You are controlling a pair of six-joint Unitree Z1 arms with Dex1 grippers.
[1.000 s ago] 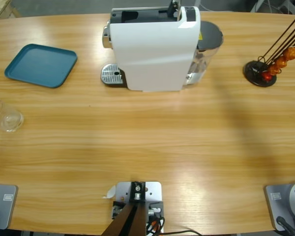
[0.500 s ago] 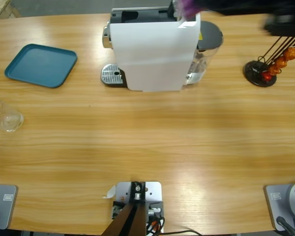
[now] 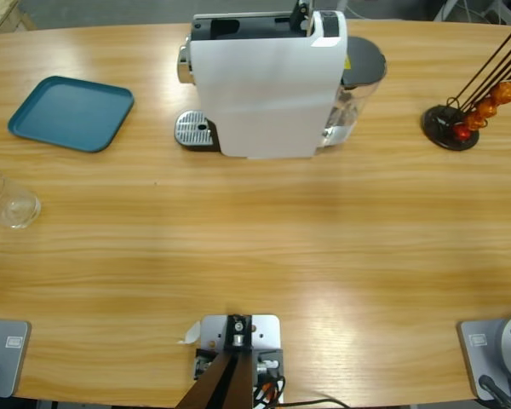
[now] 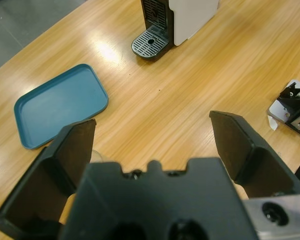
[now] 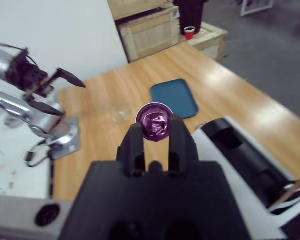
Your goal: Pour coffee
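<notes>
A small clear glass point(image 3: 13, 204) stands at the table's left edge; no dark coffee shows in it. The white coffee machine point(image 3: 268, 81) sits at the back middle, its metal drip tray point(image 3: 194, 130) on the left side. No arm appears in the high view. My right gripper point(image 5: 155, 131) is shut on a purple capsule point(image 5: 153, 120), high above the machine point(image 5: 250, 165). My left gripper point(image 4: 152, 125) is open and empty, held over the table's left part. The right wrist view also shows the glass point(image 5: 121, 115) and the left gripper point(image 5: 50, 87), far off.
A teal tray point(image 3: 71, 112) lies at the back left. A black capsule stand point(image 3: 451, 126) with orange capsules is at the back right. The machine's clear water tank point(image 3: 362, 77) is on its right side.
Half a second ago a dark blurred arm with something purple crossed the high view's top right, over the machine. It has since left that view; nothing on the table moved.
</notes>
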